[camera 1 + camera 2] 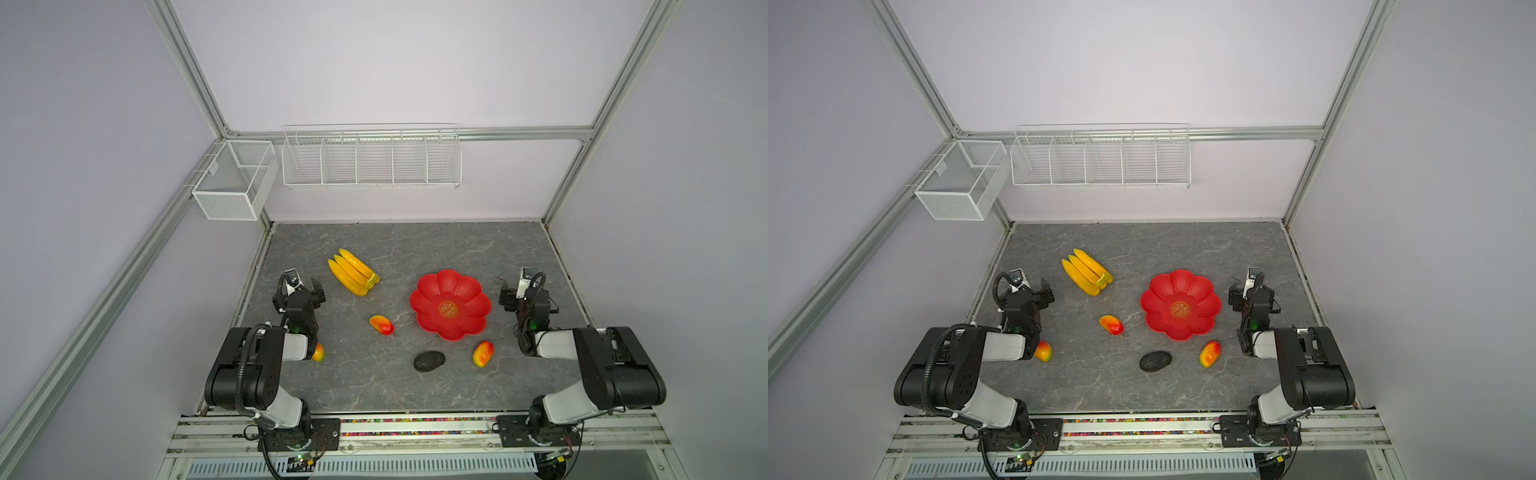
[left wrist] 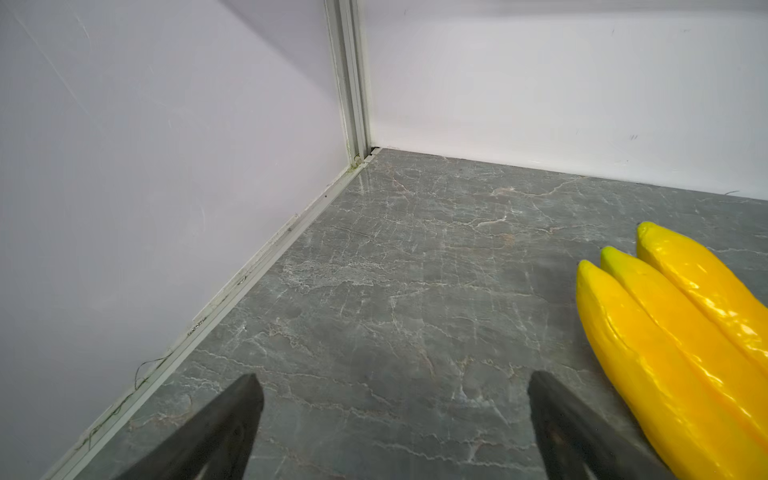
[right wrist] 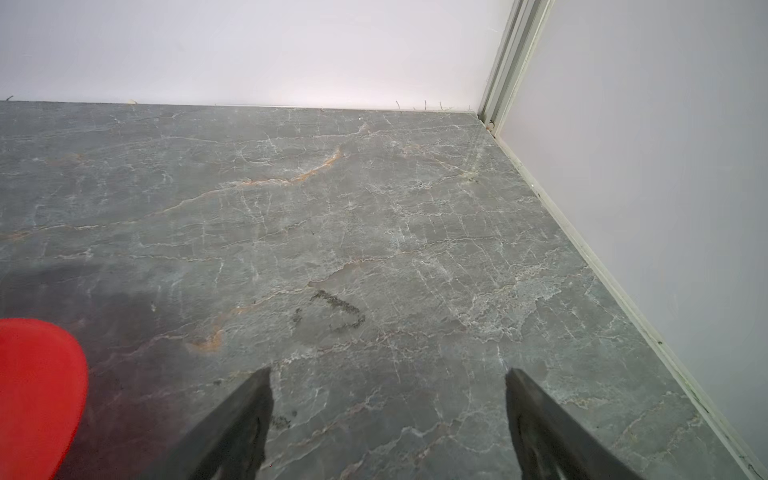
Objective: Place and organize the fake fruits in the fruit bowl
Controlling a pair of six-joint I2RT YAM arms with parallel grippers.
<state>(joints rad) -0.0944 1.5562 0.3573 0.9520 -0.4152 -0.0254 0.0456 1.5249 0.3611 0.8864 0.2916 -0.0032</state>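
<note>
**Bowl (image 1: 432, 291) on table (image 1: 415, 249), right of centre; both pincers agape, gripping nothing**

Left pincer (image 2: 395, 377): dark wedge fingers (image 2: 224, 428) spread wide, nothing between them. Only the tips show in the wrist view.
Bananas (image 2: 673, 332) just beside it: glossy yellow, stem end cut off by the frame.
Right pincer (image 3: 388, 370): also wide, nothing held, over grey veined stone-look table. One red bowl petal is clipped at the frame edge.
Both top views: fingertips hard to make out against the black wrists.
Bowl: shiny red, scalloped petal rim, round gold emblem (image 1: 448, 308), near the right pincer.
Middle mango (image 1: 381, 324) sits left of the bowl.
Right mango (image 1: 483, 353) and bumpy black avocado (image 1: 429, 360) sit on its near side.
Left mango (image 1: 318, 352) is half hidden behind the left arm (image 1: 266, 357).
</note>
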